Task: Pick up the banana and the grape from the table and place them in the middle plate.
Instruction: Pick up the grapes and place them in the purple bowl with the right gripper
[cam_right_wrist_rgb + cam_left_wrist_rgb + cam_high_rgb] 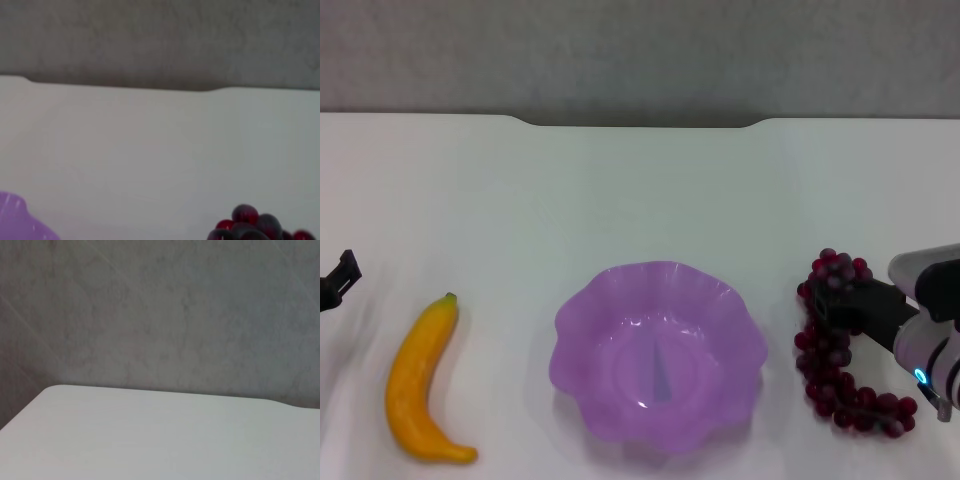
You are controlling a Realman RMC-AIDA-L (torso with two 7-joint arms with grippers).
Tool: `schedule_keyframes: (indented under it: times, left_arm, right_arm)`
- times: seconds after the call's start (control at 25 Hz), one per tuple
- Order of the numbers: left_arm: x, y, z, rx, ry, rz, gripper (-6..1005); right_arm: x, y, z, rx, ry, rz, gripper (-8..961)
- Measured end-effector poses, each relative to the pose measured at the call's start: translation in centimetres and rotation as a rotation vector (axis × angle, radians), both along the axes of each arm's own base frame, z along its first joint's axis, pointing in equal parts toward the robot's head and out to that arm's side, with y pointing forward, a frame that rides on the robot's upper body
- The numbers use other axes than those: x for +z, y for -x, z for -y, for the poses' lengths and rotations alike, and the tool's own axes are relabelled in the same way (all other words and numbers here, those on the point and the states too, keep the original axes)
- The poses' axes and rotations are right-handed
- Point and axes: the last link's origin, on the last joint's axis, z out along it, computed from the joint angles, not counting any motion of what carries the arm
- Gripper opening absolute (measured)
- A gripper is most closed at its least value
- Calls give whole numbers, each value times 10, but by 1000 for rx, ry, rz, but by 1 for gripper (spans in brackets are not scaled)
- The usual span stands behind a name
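Note:
The yellow-orange banana [420,380] lies on the white table [640,190] to the left of the purple scalloped plate [590,310], which holds nothing. The dark red grape bunch [840,385] lies to the right of the plate. My right gripper [845,305] reaches in from the right edge and sits over the upper part of the bunch. The right wrist view shows the top grapes [250,222] and a bit of the plate rim [15,220]. My left gripper [340,275] shows only as a dark tip at the left edge, up and left of the banana.
The table's notched far edge [640,122] meets a grey wall. The left wrist view shows only a table corner [150,435] and the wall.

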Motion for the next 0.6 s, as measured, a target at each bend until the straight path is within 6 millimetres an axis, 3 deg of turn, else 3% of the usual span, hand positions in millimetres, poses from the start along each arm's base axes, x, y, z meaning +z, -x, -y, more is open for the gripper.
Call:
schedule_keyframes:
  times: [0.6]
  left_arm:
    - [0, 0, 0, 0, 0, 0, 894]
  right_arm:
    - [10, 2, 14, 100, -120, -61, 346]
